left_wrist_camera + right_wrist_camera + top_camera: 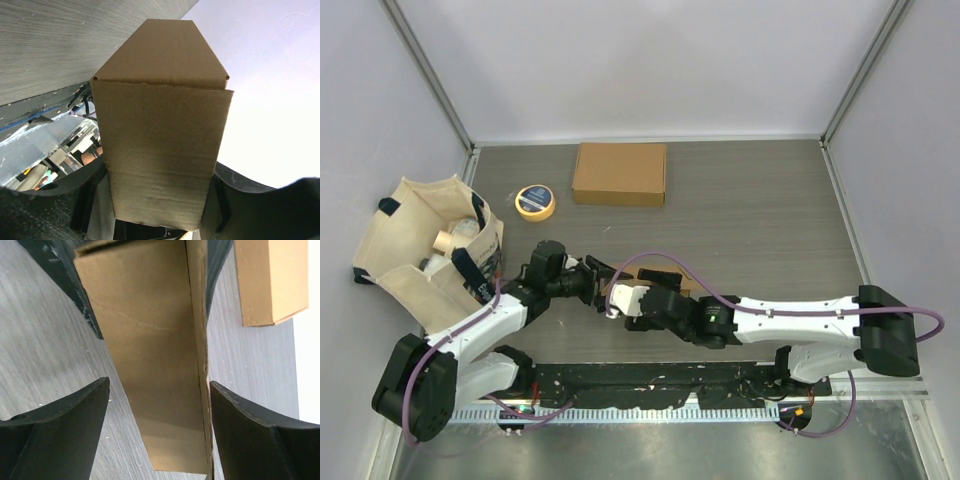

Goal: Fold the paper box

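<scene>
The paper box (160, 135) is a brown cardboard sleeve with a tapered flap at its far end. It fills the left wrist view, and my left gripper (157, 202) is shut on its near end with a finger pressed on each side. In the right wrist view the same box (155, 355) runs lengthwise between the spread fingers of my right gripper (159, 390), which is open. The right finger (250, 435) is close to the box's edge and the other stands apart. In the top view both grippers, left (592, 278) and right (638, 298), meet at the table's near middle. They hide most of the box (628, 271).
A second flat cardboard box (620, 173) lies at the back of the table and shows as well in the right wrist view (270, 280). A yellow tape roll (534, 201) sits to its left. A canvas tote bag (430, 250) with items stands at the left edge.
</scene>
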### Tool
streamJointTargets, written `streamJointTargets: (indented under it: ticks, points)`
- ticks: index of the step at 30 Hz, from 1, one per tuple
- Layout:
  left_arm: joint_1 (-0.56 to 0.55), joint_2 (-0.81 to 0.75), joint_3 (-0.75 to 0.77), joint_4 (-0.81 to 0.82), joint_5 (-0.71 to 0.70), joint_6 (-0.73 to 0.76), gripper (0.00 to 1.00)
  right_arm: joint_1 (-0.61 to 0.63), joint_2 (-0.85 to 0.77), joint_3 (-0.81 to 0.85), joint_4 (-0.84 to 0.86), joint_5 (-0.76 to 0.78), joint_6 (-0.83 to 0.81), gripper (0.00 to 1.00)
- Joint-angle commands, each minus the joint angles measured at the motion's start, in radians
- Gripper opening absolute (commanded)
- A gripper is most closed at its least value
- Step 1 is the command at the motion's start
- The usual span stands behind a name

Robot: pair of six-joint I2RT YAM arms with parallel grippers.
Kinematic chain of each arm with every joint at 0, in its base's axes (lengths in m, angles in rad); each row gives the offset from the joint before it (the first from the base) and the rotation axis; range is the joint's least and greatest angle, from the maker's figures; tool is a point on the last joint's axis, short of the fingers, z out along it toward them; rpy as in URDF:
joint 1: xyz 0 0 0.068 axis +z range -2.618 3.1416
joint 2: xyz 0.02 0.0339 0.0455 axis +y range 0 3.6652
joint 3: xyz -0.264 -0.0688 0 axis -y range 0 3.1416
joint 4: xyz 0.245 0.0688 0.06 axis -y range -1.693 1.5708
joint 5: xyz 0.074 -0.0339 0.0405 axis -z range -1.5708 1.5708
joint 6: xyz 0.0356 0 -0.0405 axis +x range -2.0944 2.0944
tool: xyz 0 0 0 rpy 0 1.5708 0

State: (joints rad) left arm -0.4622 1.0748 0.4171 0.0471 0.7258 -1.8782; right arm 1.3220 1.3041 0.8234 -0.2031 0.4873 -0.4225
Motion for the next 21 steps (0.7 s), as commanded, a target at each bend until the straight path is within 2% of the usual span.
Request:
streamJointTargets:
  ticks: [1, 2, 3, 4, 5, 7, 8, 10, 12, 13, 15, 16, 17, 18, 19, 21]
  points:
    - [0.003, -0.022, 0.006, 0.027, 0.058, -0.007, 0.05, 0.022, 0.009, -0.027, 0.151, 0.224, -0.068, 0.80]
    - [0.002, -0.027, 0.005, 0.023, 0.054, -0.007, 0.09, 0.043, 0.009, -0.038, 0.166, 0.247, -0.088, 0.77]
    - [0.002, -0.035, 0.003, 0.026, 0.047, -0.004, 0.15, 0.058, 0.011, -0.065, 0.197, 0.276, -0.129, 0.69]
    - [0.003, -0.047, 0.005, 0.030, 0.043, 0.007, 0.29, 0.075, 0.014, -0.081, 0.252, 0.353, -0.154, 0.64]
    - [0.003, -0.055, 0.008, 0.016, 0.034, 0.022, 0.35, 0.086, 0.008, -0.087, 0.264, 0.359, -0.160, 0.60]
    - [0.002, -0.097, 0.028, -0.033, -0.025, 0.106, 0.48, 0.088, 0.001, -0.057, 0.162, 0.308, -0.103, 0.53]
    - [0.003, -0.116, 0.035, -0.103, -0.054, 0.149, 0.53, 0.088, -0.009, -0.047, 0.131, 0.283, -0.084, 0.50]
    - [0.010, -0.147, 0.035, -0.138, -0.133, 0.258, 0.62, 0.088, -0.019, -0.009, 0.015, 0.234, -0.030, 0.43]
    - [0.023, -0.180, 0.037, -0.170, -0.169, 0.350, 0.67, 0.073, -0.034, 0.041, -0.121, 0.148, 0.005, 0.41]
    - [0.030, -0.191, 0.051, -0.241, -0.219, 0.470, 0.70, 0.056, -0.040, 0.060, -0.168, 0.092, 0.023, 0.41]
    - [0.033, -0.237, 0.066, -0.306, -0.293, 0.583, 0.73, 0.010, -0.049, 0.100, -0.278, -0.079, 0.088, 0.41]
    - [0.033, -0.257, 0.083, -0.376, -0.371, 0.634, 0.80, -0.045, -0.048, 0.111, -0.309, -0.131, 0.109, 0.41]
    - [0.033, -0.301, 0.094, -0.410, -0.415, 0.727, 0.81, -0.069, -0.045, 0.118, -0.340, -0.180, 0.132, 0.40]
    - [0.031, -0.323, 0.106, -0.433, -0.452, 0.773, 0.81, -0.096, -0.040, 0.140, -0.401, -0.284, 0.145, 0.40]
    - [0.033, -0.346, 0.133, -0.487, -0.523, 0.819, 0.79, -0.142, -0.020, 0.151, -0.432, -0.327, 0.151, 0.40]
    - [0.033, -0.407, 0.152, -0.521, -0.568, 0.913, 0.77, -0.193, 0.003, 0.181, -0.496, -0.448, 0.156, 0.42]
